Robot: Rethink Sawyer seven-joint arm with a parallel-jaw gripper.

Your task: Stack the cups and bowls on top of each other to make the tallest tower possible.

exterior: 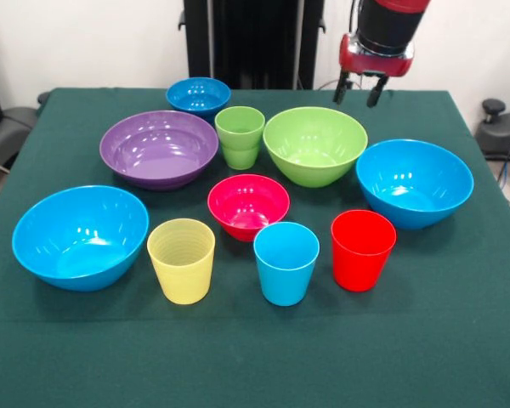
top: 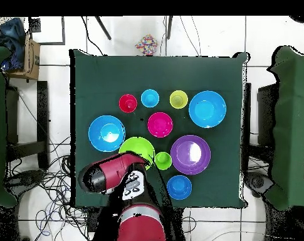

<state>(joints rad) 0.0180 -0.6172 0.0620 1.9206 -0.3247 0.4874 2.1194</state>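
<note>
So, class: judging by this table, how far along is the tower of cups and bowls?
Nothing is stacked yet. Every piece stands separately on the table, from the lime green bowl to the red cup. The gripper hangs open and empty above the far edge. All the stacking remains.

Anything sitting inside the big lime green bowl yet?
No. The lime green bowl looks empty in the front view, its inside bare. Overhead, the arm covers part of it. The tool hangs beyond its far side.

Bright even light, soft glare on glossy bowls [exterior: 313, 144].
</note>
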